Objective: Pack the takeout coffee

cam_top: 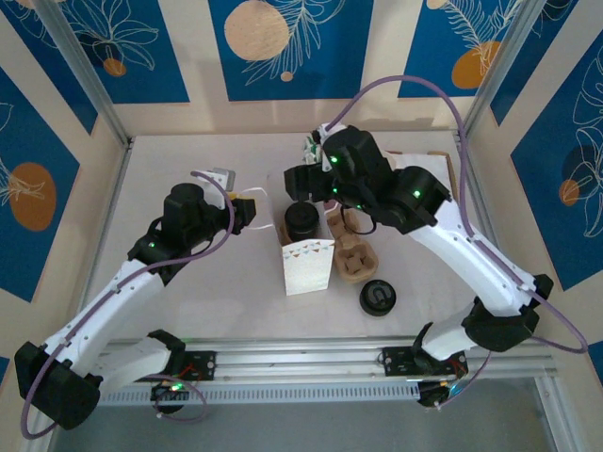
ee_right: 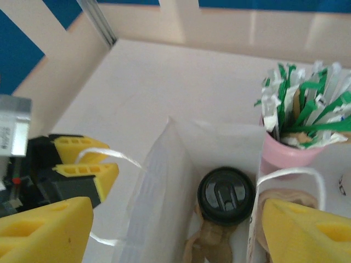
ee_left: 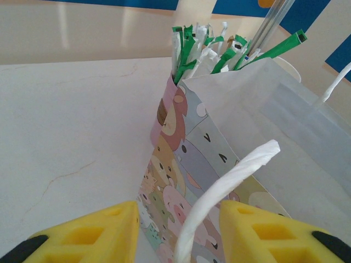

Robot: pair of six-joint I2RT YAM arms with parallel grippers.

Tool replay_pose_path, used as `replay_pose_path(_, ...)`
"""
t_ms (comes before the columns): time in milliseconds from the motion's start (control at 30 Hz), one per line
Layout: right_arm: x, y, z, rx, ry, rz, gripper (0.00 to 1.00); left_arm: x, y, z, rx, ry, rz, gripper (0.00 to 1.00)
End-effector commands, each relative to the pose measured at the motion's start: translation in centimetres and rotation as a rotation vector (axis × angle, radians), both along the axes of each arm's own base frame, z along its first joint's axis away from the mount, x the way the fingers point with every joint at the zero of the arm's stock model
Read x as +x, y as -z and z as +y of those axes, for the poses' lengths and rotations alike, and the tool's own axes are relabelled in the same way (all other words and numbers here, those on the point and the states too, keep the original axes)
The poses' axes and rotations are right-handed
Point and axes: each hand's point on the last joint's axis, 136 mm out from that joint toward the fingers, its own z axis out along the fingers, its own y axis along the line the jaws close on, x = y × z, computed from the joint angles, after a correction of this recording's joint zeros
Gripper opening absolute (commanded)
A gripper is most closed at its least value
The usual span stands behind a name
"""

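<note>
The takeout coffee (ee_right: 226,195), a cup with a round black sip lid, stands inside the open white paper bag (ee_right: 164,186), resting on a brown moulded piece. From above, the coffee (cam_top: 302,219) shows in the bag's (cam_top: 309,266) mouth. My right gripper (ee_right: 175,224) hovers over that mouth, wide open and holding nothing. My left gripper (ee_left: 178,230) is at the bag's left side. Its jaws are partly apart, and the bag's white twisted handle (ee_left: 230,181) runs loose between them with a gap on each side. The right wrist view shows the left gripper (ee_right: 90,164) with that handle looped through it.
A pink cup of green-and-white paper sticks (ee_right: 285,153) stands just behind the bag. A brown cup carrier (cam_top: 353,256) lies against the bag's right side. A low black lid stack (cam_top: 377,298) sits nearer the front. The bag's outer wall (ee_left: 175,164) carries a cartoon animal print.
</note>
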Motion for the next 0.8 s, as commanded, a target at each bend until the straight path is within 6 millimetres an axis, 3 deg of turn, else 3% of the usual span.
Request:
replay_pose_path(0, 1.2, -2.5, -1.5, 0.059, 0.055, -0.105, 0.82, -0.2, -0.3, -0.2, 0.019, 0.009, -0.014, 0.43)
replay_pose_path(133, 2.4, -3.6, -3.6, 0.113, 0.099, -0.136, 0.82, -0.2, -0.3, -0.2, 0.018, 0.009, -0.016, 0.43)
replay_pose_path(267, 4.1, -3.0, -5.3, 0.121, 0.126, -0.126, 0.83, -0.2, -0.5, -0.2, 0.015, 0.007, -0.019, 0.44)
replay_pose_path(533, 8.0, -0.1, -9.5, 0.139, 0.214, -0.035, 0.83, -0.4, -0.8, -0.2, 0.011, 0.012, -0.027, 0.47)
replay_pose_path(767, 11.4, 2.9, -11.1, 0.164, 0.231, 0.061, 0.83, -0.3, -0.7, -0.3, 0.010, 0.019, -0.025, 0.55)
